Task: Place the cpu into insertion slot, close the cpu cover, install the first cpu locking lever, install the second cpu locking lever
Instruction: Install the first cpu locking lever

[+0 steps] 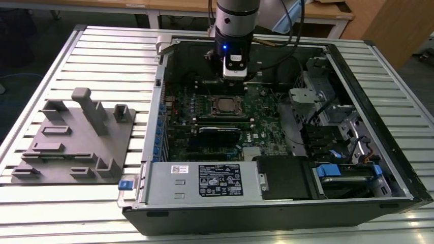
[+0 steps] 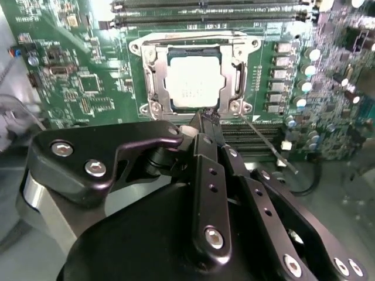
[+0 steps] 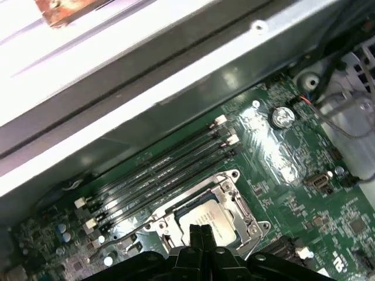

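Cpu, a flat square silvery-grey metal chip (image 2: 193, 82), sits in the metal-rimmed square insertion slot (image 2: 151, 85) of the green circuit board (image 2: 105, 114) inside the open black computer case (image 1: 271, 216). The hand (image 2: 208, 118) hangs beside it, empty, fingertips together.

Slatted metal table (image 1: 101, 46) (silvery), open computer case (image 1: 271, 213) and grey fixture block (image 1: 74, 152) on top.

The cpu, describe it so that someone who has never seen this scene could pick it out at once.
Inside the open computer case lies a green board. Near its middle, beside the long black slots, a silvery cover frames a square window. The cpu is the flat pale-grey metal square in that window, the one smooth plain patch among small parts.
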`<action>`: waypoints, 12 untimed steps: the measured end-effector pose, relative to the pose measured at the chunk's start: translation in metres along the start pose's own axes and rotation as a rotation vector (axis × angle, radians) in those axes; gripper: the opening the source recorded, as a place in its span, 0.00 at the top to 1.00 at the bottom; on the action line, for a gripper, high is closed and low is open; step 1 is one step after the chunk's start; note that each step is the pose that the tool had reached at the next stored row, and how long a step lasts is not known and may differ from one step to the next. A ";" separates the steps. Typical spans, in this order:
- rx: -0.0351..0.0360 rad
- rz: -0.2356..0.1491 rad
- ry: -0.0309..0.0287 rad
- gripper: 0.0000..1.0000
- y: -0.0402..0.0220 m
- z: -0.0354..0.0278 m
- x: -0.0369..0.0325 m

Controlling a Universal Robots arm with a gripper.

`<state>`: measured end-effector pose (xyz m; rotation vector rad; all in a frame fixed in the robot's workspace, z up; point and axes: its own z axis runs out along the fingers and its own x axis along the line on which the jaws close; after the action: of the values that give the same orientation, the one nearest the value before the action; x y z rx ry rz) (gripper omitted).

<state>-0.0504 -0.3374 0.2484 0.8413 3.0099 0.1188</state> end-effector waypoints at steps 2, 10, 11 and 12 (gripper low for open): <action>0.0007 -0.035 0.0035 0.90 0.0000 0.0002 0.0000; 0.0025 -0.170 0.0148 0.90 -0.0001 0.0008 0.0000; 0.0026 -0.177 0.0153 0.90 -0.0001 0.0008 0.0000; 0.0026 -0.179 0.0155 0.90 -0.0001 0.0008 0.0000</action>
<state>-0.0504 -0.3374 0.2476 0.5694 3.0819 0.1194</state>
